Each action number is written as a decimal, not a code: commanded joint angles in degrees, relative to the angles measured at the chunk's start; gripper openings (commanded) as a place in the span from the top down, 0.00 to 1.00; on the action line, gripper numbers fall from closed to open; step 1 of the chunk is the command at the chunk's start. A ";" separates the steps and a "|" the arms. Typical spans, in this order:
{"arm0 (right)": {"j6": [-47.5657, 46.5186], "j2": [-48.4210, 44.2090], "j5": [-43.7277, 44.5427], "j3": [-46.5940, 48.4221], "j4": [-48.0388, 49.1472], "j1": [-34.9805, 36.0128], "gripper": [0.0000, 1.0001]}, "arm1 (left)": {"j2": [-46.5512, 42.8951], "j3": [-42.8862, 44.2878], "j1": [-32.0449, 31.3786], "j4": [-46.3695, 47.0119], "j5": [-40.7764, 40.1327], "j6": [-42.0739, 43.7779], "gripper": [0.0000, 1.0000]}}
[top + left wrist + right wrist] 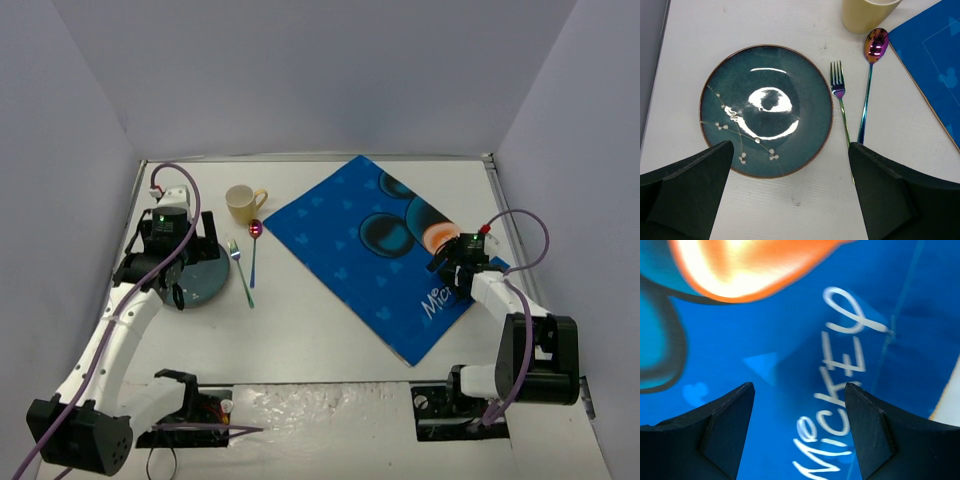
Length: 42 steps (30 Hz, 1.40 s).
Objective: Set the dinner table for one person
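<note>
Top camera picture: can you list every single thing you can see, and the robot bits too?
dinner table: one, white, under everything
plate: one, dark teal with little white flowers, left side of the table
fork: one, shiny rainbow metal, just right of the plate
spoon: one, pink-purple bowl and blue handle, right of the fork
mug: one, pale yellow, behind the fork and spoon
placemat: one, blue with a Mickey print, lying slanted across the middle and right
left gripper: one, black, open above the plate
right gripper: one, black, open over the placemat's Mickey lettering
</note>
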 commanded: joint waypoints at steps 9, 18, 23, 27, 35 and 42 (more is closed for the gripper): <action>1.24 -2.55 -0.56 -0.97 2.21 -3.93 0.30 | 0.46 1.18 0.48 2.27 0.26 -1.55 0.03; -3.12 -16.80 1.21 9.11 -2.73 -1.30 0.25 | 4.81 2.83 1.28 -0.38 -0.34 -6.92 0.03; -4.88 -18.10 -8.00 9.64 2.35 1.79 0.17 | 4.86 2.55 3.91 -0.57 0.43 -9.63 0.03; -4.71 -16.67 -15.28 9.29 7.72 6.03 0.06 | 3.63 0.26 9.01 -0.74 2.03 -14.26 0.03; -6.10 -17.71 -22.04 7.21 15.71 9.63 0.00 | -0.23 -10.49 21.46 3.44 9.57 -26.17 0.03; -10.21 -18.51 -22.61 5.32 18.64 15.28 0.00 | -2.10 -19.91 26.31 9.59 15.19 -34.27 0.03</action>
